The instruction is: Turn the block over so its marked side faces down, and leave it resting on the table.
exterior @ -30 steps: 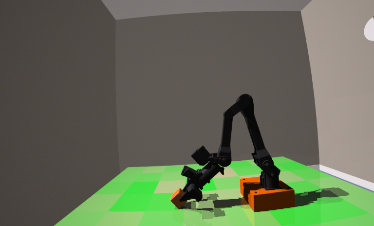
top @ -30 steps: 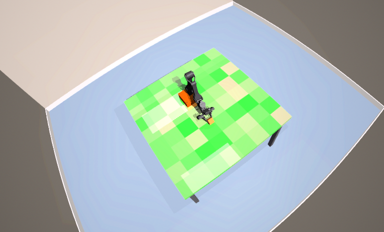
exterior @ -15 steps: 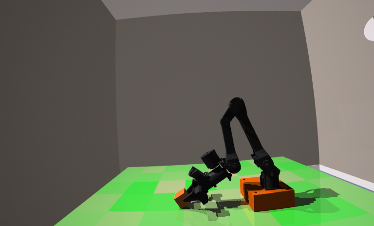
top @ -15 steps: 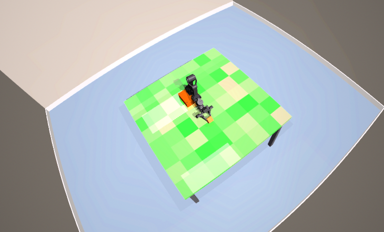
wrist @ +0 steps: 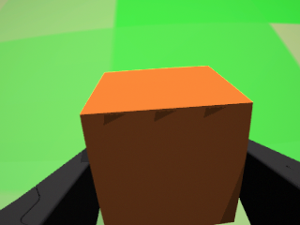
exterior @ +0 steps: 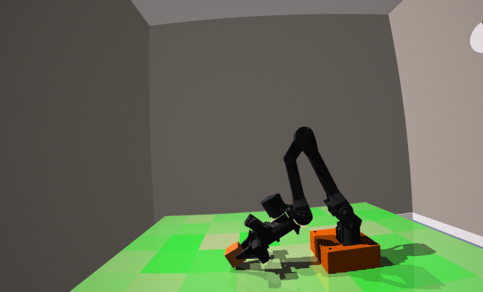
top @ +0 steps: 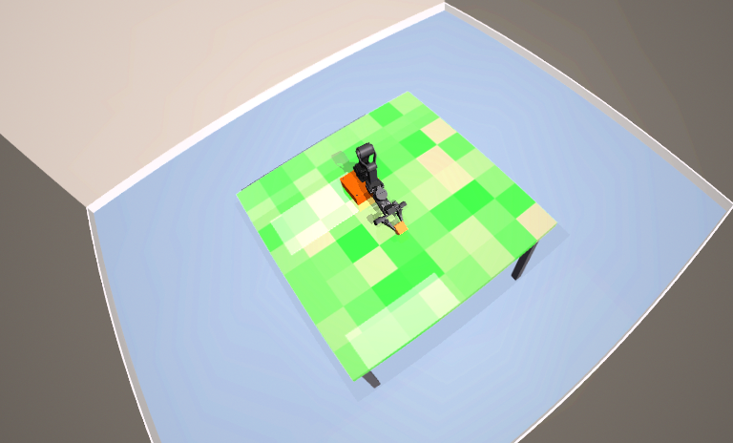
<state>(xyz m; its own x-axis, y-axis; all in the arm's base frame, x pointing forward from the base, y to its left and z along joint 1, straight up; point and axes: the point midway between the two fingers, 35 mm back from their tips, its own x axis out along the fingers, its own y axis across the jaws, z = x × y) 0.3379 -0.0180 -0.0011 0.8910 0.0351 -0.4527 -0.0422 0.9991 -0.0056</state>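
The orange block point(top: 401, 228) point(exterior: 233, 253) point(wrist: 167, 94) is held tilted, with its lower edge at or just above the table point(top: 356, 242) point(exterior: 174, 255). I cannot tell whether it touches. My gripper point(top: 398, 226) point(exterior: 239, 256) point(wrist: 164, 149) is shut on the block and slants down and away from the arm's base. In the wrist view the fingers are at the block's left and right sides. One face there is bright orange and the face towards the camera is dark brown in shadow. Three small dark marks can be made out on the faces that show.
The arm's orange base point(top: 353, 188) point(exterior: 352, 258) stands on the table behind the gripper. The arm point(top: 369, 174) point(exterior: 324, 171) bends high above it and comes down to the wrist. Shadows of the arm fall on the table. Walls stand beyond the table.
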